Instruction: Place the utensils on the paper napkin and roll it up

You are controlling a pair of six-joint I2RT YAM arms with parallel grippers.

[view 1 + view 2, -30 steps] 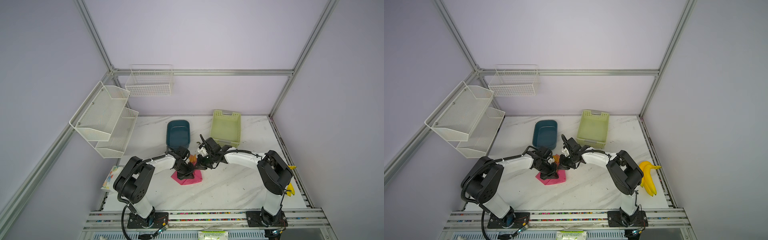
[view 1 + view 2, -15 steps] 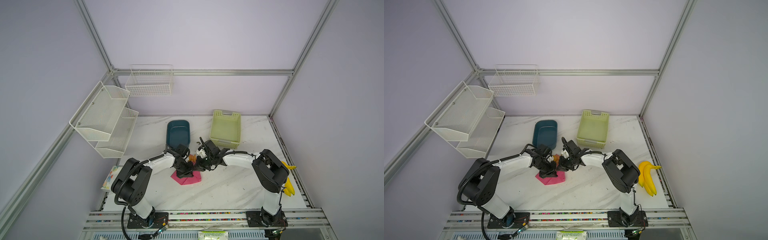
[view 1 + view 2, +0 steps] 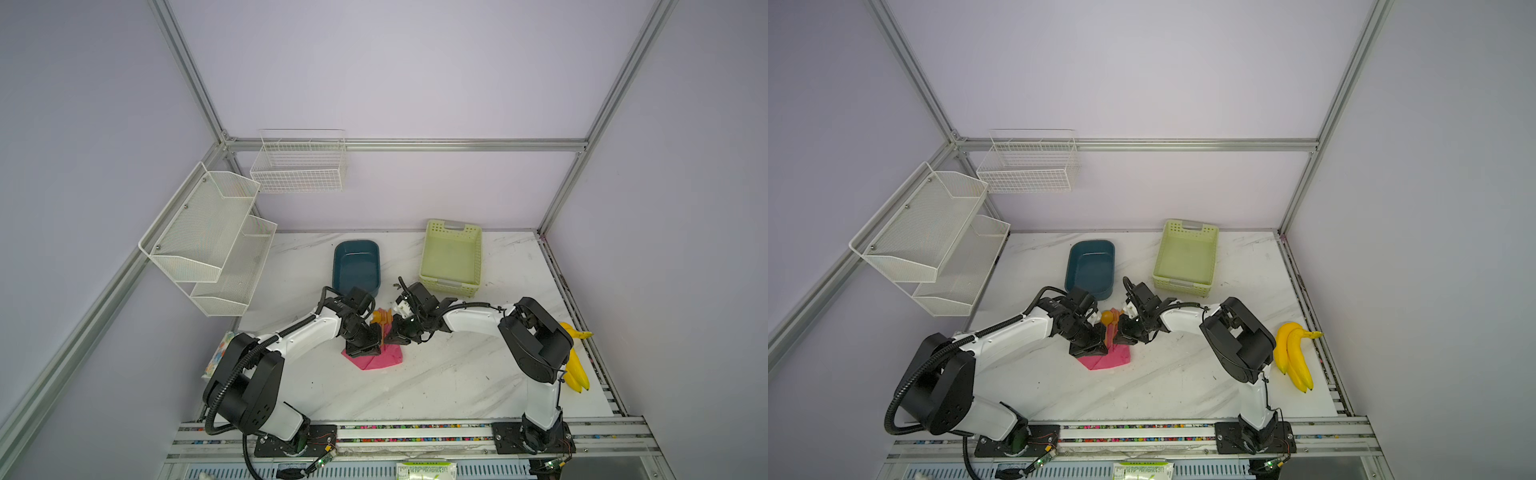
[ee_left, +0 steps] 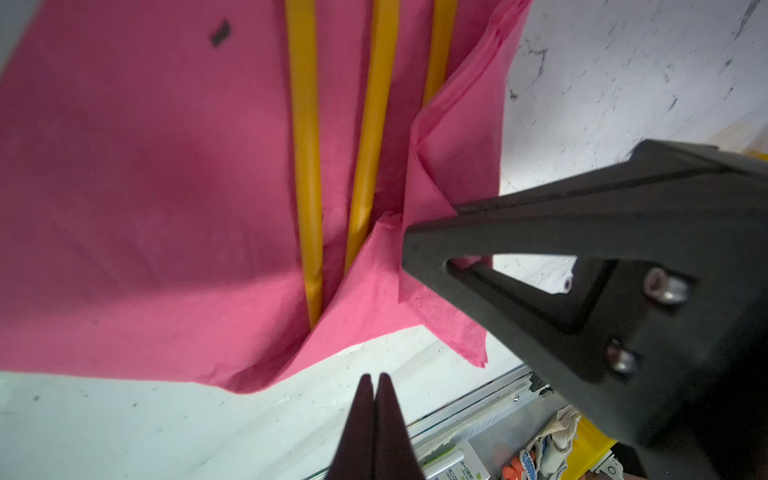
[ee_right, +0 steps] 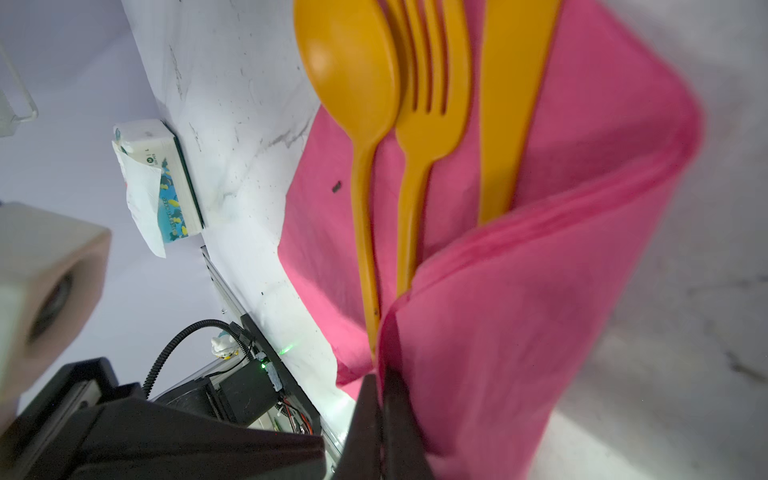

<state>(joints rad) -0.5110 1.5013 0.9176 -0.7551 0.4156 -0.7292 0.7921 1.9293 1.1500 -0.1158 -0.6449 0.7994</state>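
The right gripper pinched the paper napkin flap; the left gripper was closed, empty; a hard pull could tear it and scatter the utensils.

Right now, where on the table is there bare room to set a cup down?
Widest bare marble: the front strip between the napkin and the front rail. Also free: the back left corner beside the teal bin, and the back right corner beside the green basket. Crowded: the centre, where the left gripper and right gripper meet at the utensils.

Left pincer and right pincer flank utensils on paper napkin.
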